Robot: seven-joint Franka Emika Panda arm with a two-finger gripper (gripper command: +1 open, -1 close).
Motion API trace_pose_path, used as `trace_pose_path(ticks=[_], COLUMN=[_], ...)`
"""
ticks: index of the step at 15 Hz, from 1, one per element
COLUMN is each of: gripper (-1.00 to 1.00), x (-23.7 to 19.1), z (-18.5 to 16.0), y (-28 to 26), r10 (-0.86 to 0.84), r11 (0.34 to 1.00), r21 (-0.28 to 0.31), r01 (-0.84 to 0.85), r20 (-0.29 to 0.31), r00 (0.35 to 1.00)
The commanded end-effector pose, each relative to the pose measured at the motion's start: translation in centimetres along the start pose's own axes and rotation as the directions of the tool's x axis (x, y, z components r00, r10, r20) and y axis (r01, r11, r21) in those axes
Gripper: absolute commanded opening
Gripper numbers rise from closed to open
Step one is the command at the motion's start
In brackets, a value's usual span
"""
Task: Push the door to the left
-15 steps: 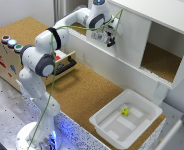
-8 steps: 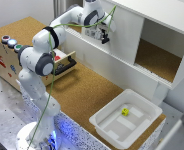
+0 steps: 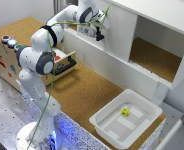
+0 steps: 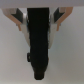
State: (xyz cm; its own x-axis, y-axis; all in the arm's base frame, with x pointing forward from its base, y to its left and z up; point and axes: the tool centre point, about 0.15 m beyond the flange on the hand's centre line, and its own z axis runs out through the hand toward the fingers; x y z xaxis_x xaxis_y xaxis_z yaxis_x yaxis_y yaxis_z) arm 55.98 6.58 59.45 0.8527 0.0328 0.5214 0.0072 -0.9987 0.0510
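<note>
White arm at the cabinet's sliding panel

From the exterior view's left: a wooden box with a small open drawer (image 3: 66,64), then the black gripper (image 3: 99,36) against the large flat white sliding door (image 3: 117,31), covering the white cabinet's (image 3: 157,10) left half; whether its fingers are apart cannot be told.
</note>
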Motion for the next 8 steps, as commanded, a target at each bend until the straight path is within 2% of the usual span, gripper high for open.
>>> trace_pose_path(ticks=[1, 5, 8], gripper=[-1.0, -1.0, -1.0], x=[6.2, 5.5, 5.2], z=[4.0, 4.2, 3.9], y=[-7.2, -11.2, -12.9], r10=[-0.011, -0.05, -0.061], r11=[0.995, 0.996, 0.996], r21=[-0.099, -0.065, -0.06], r01=[0.017, 0.056, 0.066], r20=[0.053, 0.085, 0.082], r00=[0.999, 0.995, 0.995])
